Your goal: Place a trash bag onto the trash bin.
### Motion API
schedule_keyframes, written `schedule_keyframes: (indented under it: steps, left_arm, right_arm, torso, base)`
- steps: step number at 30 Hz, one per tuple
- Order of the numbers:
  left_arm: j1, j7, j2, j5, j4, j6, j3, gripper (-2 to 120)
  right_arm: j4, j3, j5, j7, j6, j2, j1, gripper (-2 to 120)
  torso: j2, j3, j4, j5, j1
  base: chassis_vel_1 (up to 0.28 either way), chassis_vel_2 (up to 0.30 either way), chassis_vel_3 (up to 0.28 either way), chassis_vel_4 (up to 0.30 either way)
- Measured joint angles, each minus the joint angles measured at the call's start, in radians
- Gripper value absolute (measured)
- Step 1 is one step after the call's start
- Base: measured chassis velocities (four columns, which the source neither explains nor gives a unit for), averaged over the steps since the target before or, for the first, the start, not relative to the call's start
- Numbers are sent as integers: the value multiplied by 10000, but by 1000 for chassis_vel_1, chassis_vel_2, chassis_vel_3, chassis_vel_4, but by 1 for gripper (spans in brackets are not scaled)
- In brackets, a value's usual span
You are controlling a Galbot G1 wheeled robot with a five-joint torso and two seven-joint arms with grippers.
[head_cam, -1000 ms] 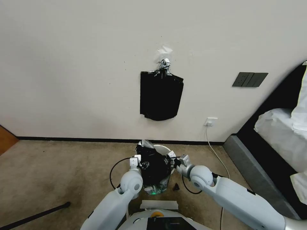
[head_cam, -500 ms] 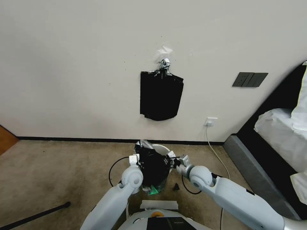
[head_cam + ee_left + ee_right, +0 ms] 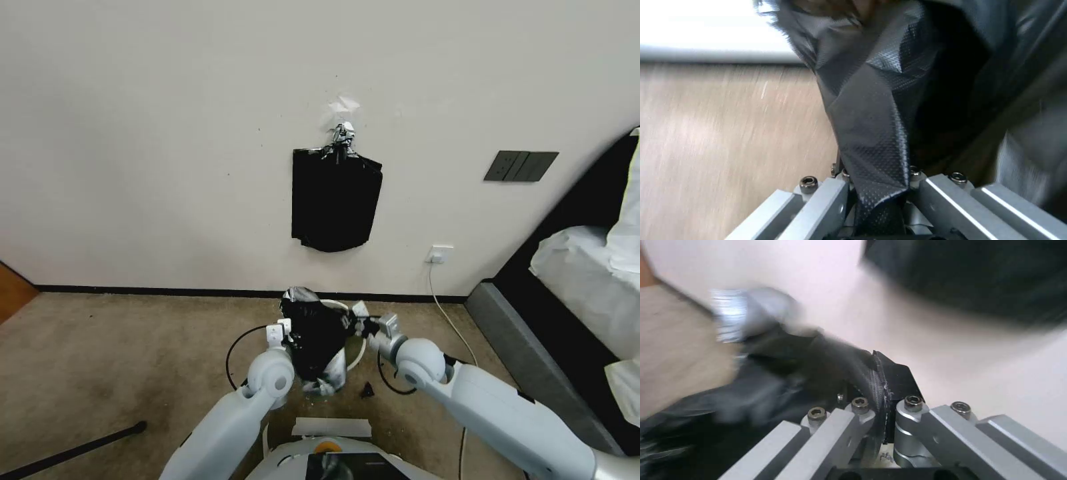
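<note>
The thin glossy black plastic trash bag point(image 3: 319, 337) is clamped between left gripper point(image 3: 288, 331) and right gripper point(image 3: 357, 325), spread for mouthing over the round off-white plastic trash bin point(image 3: 358, 353) just beneath them.

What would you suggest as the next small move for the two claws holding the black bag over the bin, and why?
Probably spread the claws apart and keep raising them, to shake the bag open. The left claw and right claw each pinch an edge of the trash bag, which hangs bunched above the trash bin; its mouth is not over the rim yet.
</note>
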Motion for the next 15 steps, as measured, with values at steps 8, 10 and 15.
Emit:
schedule_keyframes:
  steps: [8, 10, 15]
  left_arm:
    - [706, 2691, 649, 1839, -709, -1349, -710, 1]
    - [872, 3205, 847, 2019, -886, -1864, -951, 1]
    - [1063, 3551, 974, 1930, -972, -2868, -1364, 1]
  right_arm:
    - [-69, 258, 1175, -47, -376, -1336, 516, 0]
    - [-31, 459, 1483, -266, -431, -1889, 398, 0]
    - [243, 1423, 1780, -1015, -514, -2936, -688, 0]
  torso:
    - [0, 0, -1, 1, 0]
    - [0, -1, -2, -2, 0]
    - [0, 0, -2, -2, 0]
  base:
    - [0, 0, 0, 0]
    - [0, 0, 0, 0]
    - [0, 0, 0, 0]
